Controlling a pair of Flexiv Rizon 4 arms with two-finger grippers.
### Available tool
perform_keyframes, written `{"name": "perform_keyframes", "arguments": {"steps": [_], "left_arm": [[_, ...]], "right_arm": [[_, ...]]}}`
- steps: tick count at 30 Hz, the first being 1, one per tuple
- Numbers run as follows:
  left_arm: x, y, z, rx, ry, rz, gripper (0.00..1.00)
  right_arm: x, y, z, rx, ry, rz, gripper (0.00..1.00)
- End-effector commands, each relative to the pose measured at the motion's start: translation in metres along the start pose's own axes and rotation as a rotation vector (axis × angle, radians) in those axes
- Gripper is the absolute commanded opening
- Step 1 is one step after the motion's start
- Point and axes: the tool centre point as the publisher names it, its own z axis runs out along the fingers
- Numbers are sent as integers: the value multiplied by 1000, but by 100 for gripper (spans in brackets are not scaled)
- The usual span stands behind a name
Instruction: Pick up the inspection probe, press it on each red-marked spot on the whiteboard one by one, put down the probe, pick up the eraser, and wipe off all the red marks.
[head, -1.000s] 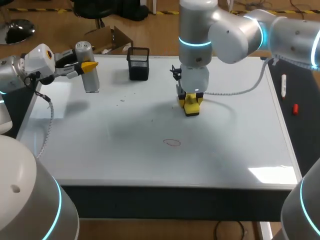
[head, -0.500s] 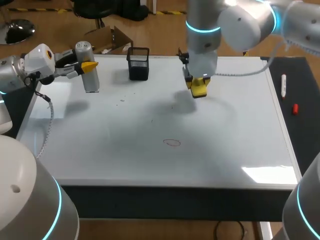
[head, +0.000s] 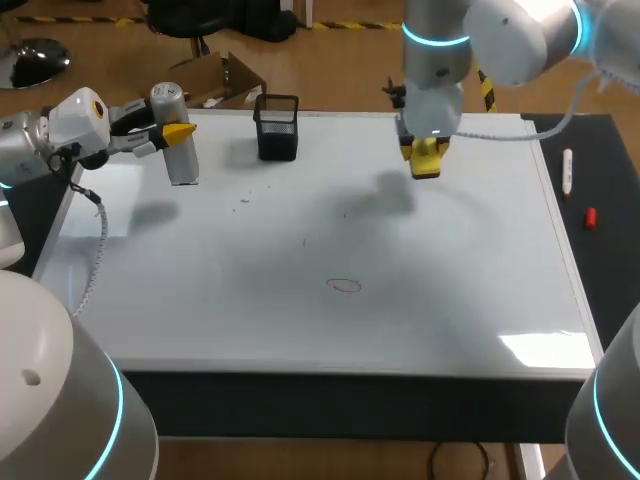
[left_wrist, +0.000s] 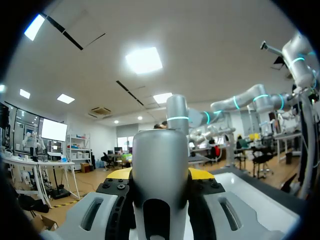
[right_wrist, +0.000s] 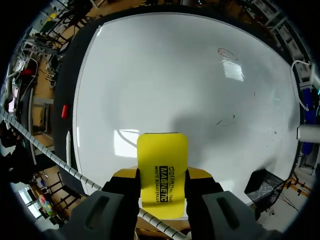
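Note:
My left gripper (head: 176, 134) is shut on the inspection probe (head: 177, 150), a grey upright cylinder held over the whiteboard's (head: 250, 300) far left corner. In the left wrist view the probe (left_wrist: 160, 165) fills the gap between the yellow-tipped fingers (left_wrist: 117, 174). My right gripper (head: 426, 166) hangs above the board near its far edge, shut on the yellow eraser (head: 427, 160). That eraser (right_wrist: 162, 170) sits flat between the right gripper's fingers in the right wrist view. One red oval mark (head: 345, 286) lies on the board near its middle, also seen as the red mark (right_wrist: 227, 52) far ahead of the eraser.
A black mesh basket (head: 277, 127) stands at the board's far edge, between the two grippers. On the dark strip to the right lie a white marker (head: 568, 170) and a small red cap (head: 590, 217). A few tiny dark specks (head: 305, 240) dot the board.
My right arm has lifted the eraser off the board and carried it toward the far right. The left arm and probe have stayed still.

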Motion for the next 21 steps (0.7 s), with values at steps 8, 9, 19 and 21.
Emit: {"name": "perform_keyframes", "arguments": {"steps": [8, 9, 19, 21], "left_arm": [[2, -1, 1, -1, -6, 3, 0], [2, -1, 1, -1, -6, 3, 0], [2, -1, 1, -1, -6, 3, 0], [2, -1, 1, -1, -6, 3, 0]], "right_arm": [[61, -9, 6, -37, -34, 99, 0], [65, -9, 7, -40, -38, 108, 0], [86, -9, 12, -53, -38, 168, 0], [88, -8, 11, -51, -39, 175, 0]]}}
